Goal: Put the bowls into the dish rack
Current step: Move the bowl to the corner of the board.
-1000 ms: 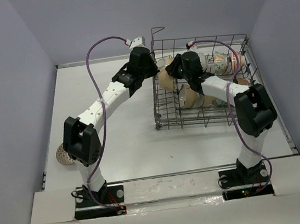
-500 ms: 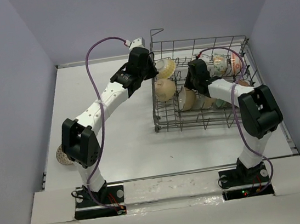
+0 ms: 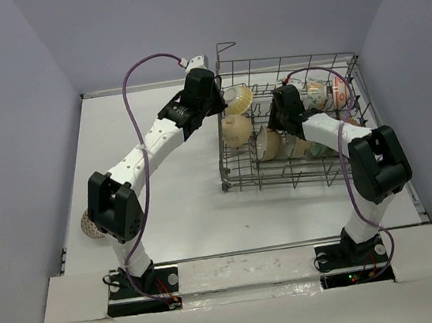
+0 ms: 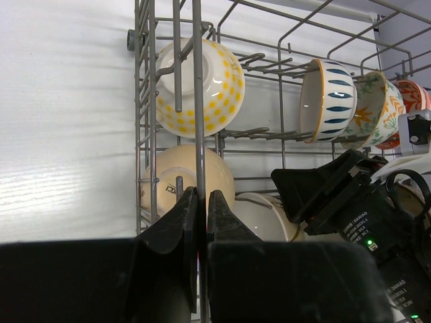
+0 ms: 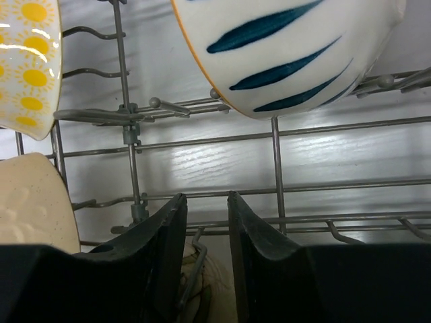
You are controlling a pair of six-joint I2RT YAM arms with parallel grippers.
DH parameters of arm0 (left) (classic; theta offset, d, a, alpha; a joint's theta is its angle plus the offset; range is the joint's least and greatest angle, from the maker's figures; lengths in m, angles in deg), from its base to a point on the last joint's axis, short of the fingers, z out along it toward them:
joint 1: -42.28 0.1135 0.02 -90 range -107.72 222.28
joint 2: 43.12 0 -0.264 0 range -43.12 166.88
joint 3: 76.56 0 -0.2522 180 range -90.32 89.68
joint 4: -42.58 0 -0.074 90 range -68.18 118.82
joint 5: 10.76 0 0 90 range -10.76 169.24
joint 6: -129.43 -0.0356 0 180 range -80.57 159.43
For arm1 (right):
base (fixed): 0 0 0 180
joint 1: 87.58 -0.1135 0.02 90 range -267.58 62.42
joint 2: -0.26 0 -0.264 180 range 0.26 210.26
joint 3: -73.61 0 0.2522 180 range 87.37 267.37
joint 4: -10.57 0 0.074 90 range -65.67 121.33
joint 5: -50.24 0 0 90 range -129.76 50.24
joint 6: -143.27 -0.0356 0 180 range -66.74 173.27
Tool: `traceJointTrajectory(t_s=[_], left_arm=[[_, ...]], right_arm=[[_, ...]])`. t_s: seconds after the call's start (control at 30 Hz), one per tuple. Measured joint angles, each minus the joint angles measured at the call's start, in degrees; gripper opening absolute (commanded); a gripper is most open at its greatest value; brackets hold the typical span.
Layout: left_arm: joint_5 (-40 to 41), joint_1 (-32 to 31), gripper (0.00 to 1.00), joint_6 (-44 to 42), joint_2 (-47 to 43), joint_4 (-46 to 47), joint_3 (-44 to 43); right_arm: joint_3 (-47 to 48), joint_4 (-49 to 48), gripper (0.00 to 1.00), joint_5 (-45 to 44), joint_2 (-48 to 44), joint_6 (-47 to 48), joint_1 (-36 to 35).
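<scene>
Bowls [image 3: 237, 131] and grippers: report, starting at the fingers. (Inspector)

Left gripper [image 4: 202, 196]: fingers pinched tight on the top rail of the dish rack [image 4: 139, 101], at its left side wall, gripped from outside. Right gripper [image 5: 205, 202]: inside the rack, fingers a narrow gap apart, nothing between them. A tan bowl [image 5: 212, 296] shows just beneath that gap. (Assistant)

What sits nearest each? (Inspector)

Just beyond the left fingers, a cream bowl [image 4: 182, 176] stands on edge against that same wall. Past it is a white bowl with yellow sun dots [image 4: 219, 87], also on edge among the tines. Ahead of the right fingers, a white bowl with blue strokes [image 5: 296, 47] and an orange rim leans on edge over the tines. Farther along that row stand a floral bowl [image 4: 374, 108] and a red-orange bowl [image 4: 412, 101], both upright on edge. (Assistant)

Anything outside the rack? (Inspector)

One patterned bowl [image 3: 89, 224] lies on the table [image 3: 182, 206] at the far left. It is partly hidden behind the left arm's elbow and well apart from the rack. The rack itself stands on the right half of the table. (Assistant)
</scene>
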Motion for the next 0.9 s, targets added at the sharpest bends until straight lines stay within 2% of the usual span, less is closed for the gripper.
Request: traceJointTrajectory(t_s=[0.17,0.3,0.4,0.5,0.53,0.57,0.6,0.63,0.8,0.9], left_arm=[[-0.07,0.00,0.00,0.02,-0.17,0.07,0.22],[-0.09,0.02,0.03,-0.04,-0.33,0.07,0.35],[-0.07,0.02,0.16,-0.11,-0.44,-0.09,0.37],[-0.15,0.04,0.38,-0.96,-0.55,-0.28,0.37],[-0.20,0.07,0.51,-1.95,-0.85,-0.39,0.37],[-0.13,0.07,0.75,-2.36,-1.22,-0.57,0.37],[0.66,0.44,0.75,-4.24,-4.94,-1.14,0.33],[1.46,0.46,0.80,-5.31,-6.75,-1.05,0.33],[7.56,0.83,0.86,-7.98,-16.90,-1.16,-0.96],[12.02,1.62,0.89,-8.63,-24.35,-1.20,-2.60]], right_arm=[[4.22,5.44,0.43,1.07,-0.44,2.10,-0.28],[12.50,7.91,0.44,1.09,-0.46,3.87,-0.28],[18.01,8.17,0.44,1.36,-0.68,4.66,-0.26],[20.61,8.20,0.44,2.08,-1.55,5.09,-0.26],[20.83,8.22,0.45,2.23,-1.88,5.16,-0.31],[20.85,8.31,0.48,2.58,-2.27,5.35,-0.33],[20.85,9.46,0.48,3.39,-3.43,5.62,-0.37],[20.76,9.66,0.48,3.54,-3.96,5.77,-0.57],[20.61,11.63,0.48,3.58,-7.93,6.64,-2.21],[20.81,12.59,0.48,2.14,-12.20,7.52,-6.75]])
